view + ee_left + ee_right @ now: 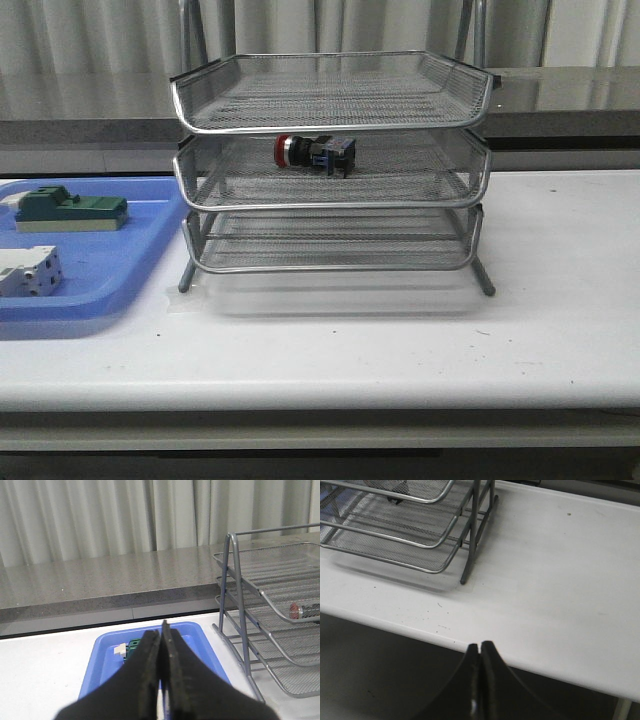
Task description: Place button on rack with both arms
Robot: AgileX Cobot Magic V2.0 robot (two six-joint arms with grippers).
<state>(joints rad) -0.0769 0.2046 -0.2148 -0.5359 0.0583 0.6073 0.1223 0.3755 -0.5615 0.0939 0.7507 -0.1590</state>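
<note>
one button [314, 152] lies in the rack's [330, 130] middle tier (seemingly on its side); both grippers pressed together, empty.

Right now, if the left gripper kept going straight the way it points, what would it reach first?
Most likely the blue tray with the green part in it. The left gripper, jaws closed, aims down there; the rack stands off to one side. Depth is uncertain.

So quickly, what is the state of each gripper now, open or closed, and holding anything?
Left gripper: closed, holding nothing.
Right gripper: closed, holding nothing.
</note>
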